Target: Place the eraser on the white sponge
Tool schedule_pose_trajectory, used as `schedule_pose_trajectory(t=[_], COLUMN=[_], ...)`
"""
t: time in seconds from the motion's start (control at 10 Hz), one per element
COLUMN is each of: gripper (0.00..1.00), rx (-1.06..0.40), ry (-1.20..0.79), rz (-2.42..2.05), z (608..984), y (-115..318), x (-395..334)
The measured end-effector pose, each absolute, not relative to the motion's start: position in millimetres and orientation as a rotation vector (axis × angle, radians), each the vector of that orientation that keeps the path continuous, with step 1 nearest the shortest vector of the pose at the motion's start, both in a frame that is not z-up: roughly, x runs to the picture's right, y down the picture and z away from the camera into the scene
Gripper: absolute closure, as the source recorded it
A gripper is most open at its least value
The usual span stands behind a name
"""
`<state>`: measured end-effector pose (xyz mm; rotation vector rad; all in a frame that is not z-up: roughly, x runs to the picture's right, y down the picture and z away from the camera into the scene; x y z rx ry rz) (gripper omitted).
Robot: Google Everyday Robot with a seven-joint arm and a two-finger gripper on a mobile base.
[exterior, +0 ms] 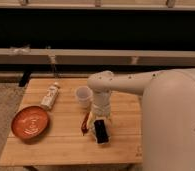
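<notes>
The eraser is a flat black slab at the table's front middle, just below my gripper. A thin white rim shows around its lower end and right side; this is the white sponge, mostly hidden under the slab. The eraser appears to lie on it. My gripper points down at the eraser's upper end, and the wrist hides the contact.
A dark red elongated object lies just left of the eraser. A translucent white cup stands behind it. A white labelled bottle lies at the left, with an orange plate in front of it. The wooden table ends close below the eraser.
</notes>
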<state>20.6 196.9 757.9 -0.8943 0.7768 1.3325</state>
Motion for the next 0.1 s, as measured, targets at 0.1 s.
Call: schedule_pose_trajectory(t=[0.1], gripper=[0.2], rx=[-0.895], ry=[0.776], rz=[1.332], z=[757.7], y=[196.9], x=[20.1])
